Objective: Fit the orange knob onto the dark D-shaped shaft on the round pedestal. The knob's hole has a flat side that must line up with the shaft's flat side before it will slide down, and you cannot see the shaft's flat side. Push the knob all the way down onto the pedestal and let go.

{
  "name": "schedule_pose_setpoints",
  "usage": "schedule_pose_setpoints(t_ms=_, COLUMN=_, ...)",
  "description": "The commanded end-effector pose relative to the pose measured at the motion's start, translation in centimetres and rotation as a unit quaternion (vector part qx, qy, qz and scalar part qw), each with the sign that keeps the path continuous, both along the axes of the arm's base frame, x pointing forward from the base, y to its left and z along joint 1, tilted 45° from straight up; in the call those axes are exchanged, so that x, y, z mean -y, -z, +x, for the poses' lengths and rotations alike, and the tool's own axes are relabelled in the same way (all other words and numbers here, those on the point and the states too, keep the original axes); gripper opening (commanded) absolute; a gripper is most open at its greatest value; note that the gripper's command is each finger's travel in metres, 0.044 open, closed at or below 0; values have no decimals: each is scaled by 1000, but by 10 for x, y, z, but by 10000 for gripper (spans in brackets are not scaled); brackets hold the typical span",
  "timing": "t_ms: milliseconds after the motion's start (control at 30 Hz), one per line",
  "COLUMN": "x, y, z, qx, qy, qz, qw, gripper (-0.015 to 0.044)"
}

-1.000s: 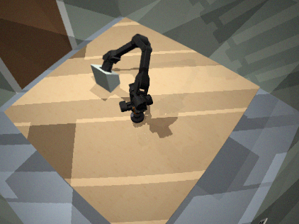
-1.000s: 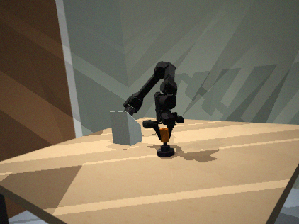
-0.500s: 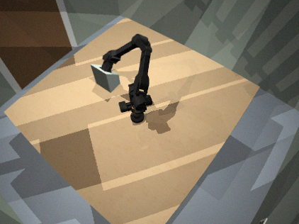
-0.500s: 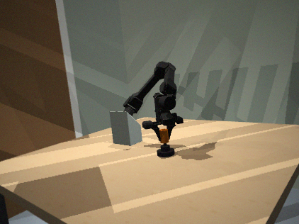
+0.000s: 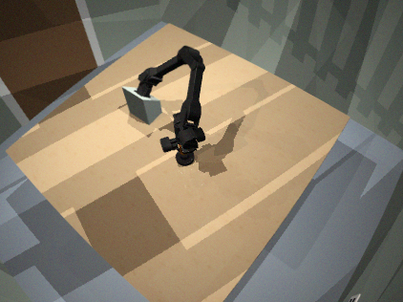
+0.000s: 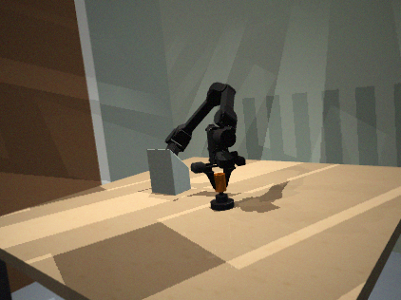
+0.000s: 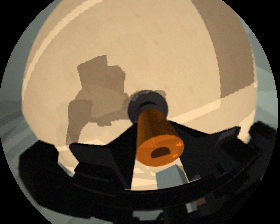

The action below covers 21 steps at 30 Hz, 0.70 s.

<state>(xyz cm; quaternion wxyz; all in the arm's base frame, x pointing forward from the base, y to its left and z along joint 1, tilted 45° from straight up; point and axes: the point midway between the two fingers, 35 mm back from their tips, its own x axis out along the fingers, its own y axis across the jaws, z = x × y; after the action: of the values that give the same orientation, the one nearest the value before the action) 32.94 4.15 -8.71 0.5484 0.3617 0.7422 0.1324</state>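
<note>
The orange knob (image 6: 219, 182) (image 7: 154, 129) is upright between the fingers of my gripper (image 6: 219, 185) (image 7: 152, 124), which is shut on it. In the wrist view a dark D-shaped opening shows in its near end. The round dark pedestal (image 5: 184, 161) (image 6: 222, 205) (image 7: 133, 107) stands directly below. In the exterior view the knob's lower end is over the pedestal's raised centre, above the wide base. The shaft is hidden or too dark to make out, and whether its tip is inside the knob I cannot tell. In the top view the arm hides most of the knob.
A grey-blue block with a sloped side (image 5: 143, 109) (image 6: 163, 174) stands behind and left of the pedestal, at the arm's far end. The wooden table (image 5: 229, 194) (image 6: 285, 226) carries the arm's shadow beside the pedestal.
</note>
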Motion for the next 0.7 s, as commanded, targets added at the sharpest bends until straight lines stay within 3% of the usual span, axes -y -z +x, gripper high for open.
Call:
schedule_pose_setpoints(t_ms=0, x=0, y=0, z=0, qx=-4, qy=5, qz=-1, qw=1000, gripper=0)
schedule_pose_setpoints(t_ms=667, x=-1, y=2, z=1, qx=-13, qy=14, qz=-3, qw=1000, gripper=0)
